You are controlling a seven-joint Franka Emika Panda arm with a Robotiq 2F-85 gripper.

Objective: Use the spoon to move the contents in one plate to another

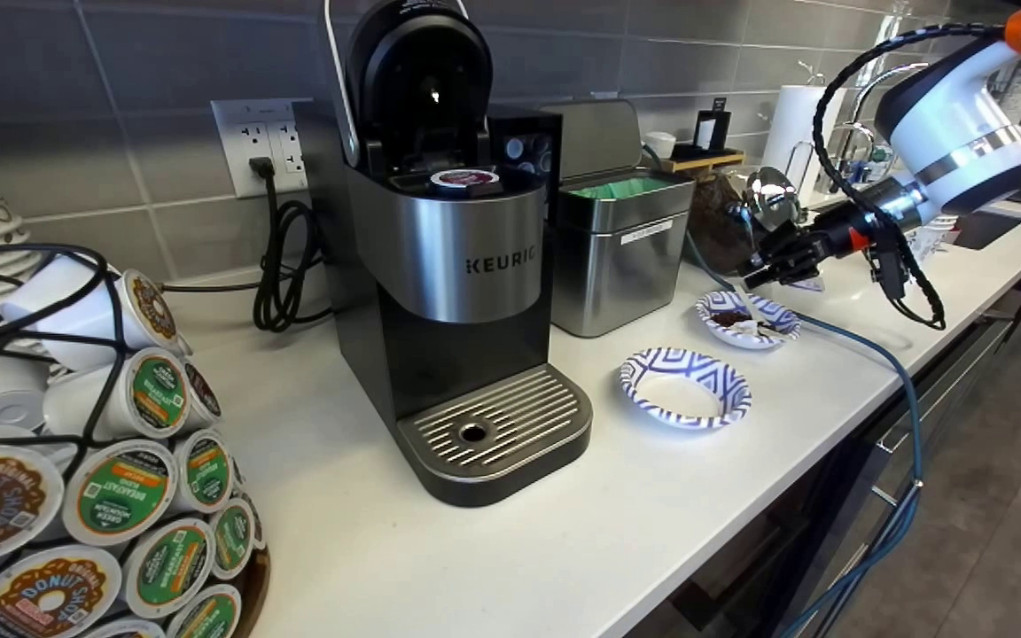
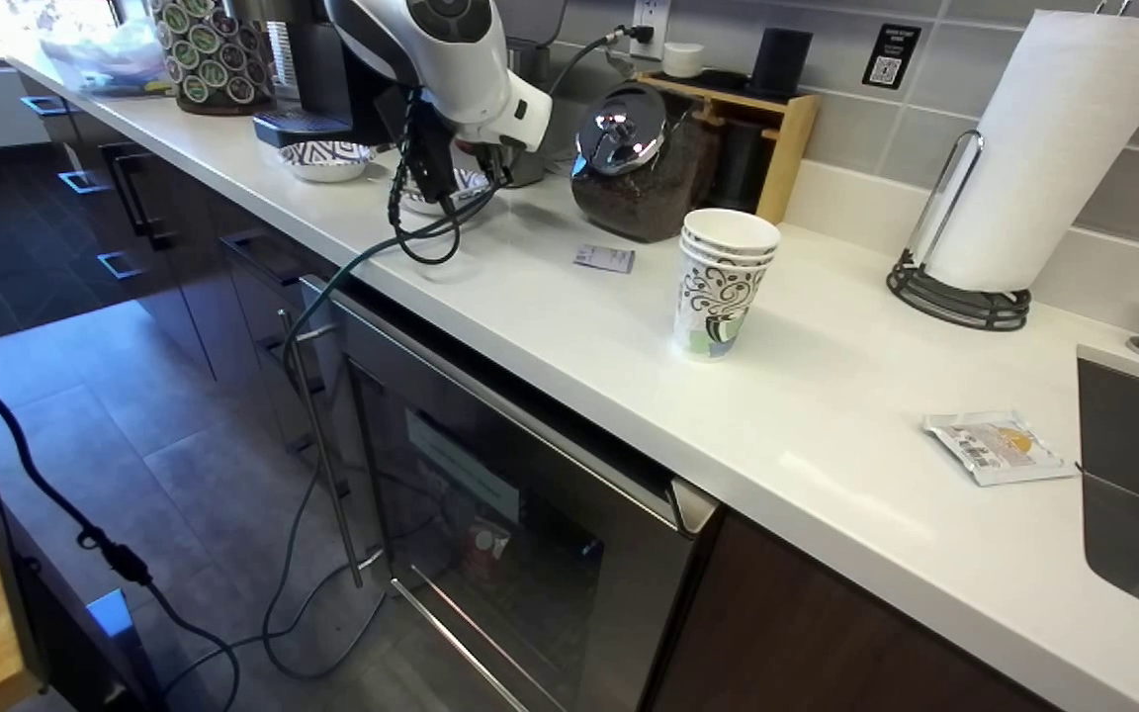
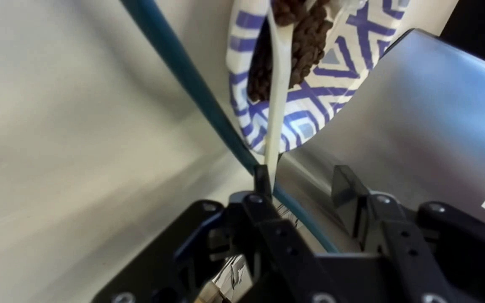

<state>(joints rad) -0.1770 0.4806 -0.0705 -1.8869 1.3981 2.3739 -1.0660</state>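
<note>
Spoon hdl juts past rim of plate, prob. for grabbing.
My gripper: part-wide, hdl toward 1 side, ungripped.

Runs as a long white countertop. Carries a wooden-based black wire pod rack, a black-and-silver coffee machine, a brushed-steel box, a round blue-and-white patterned dish and, just beside the box, a similar dish. Bears also a chrome-lidded, brown-filled jar, a light wooden stand, a white patterned paper-cup stack, a pale printed slip, a black wire paper-towel holder, a silvery packet, a blue-green cord.
</note>
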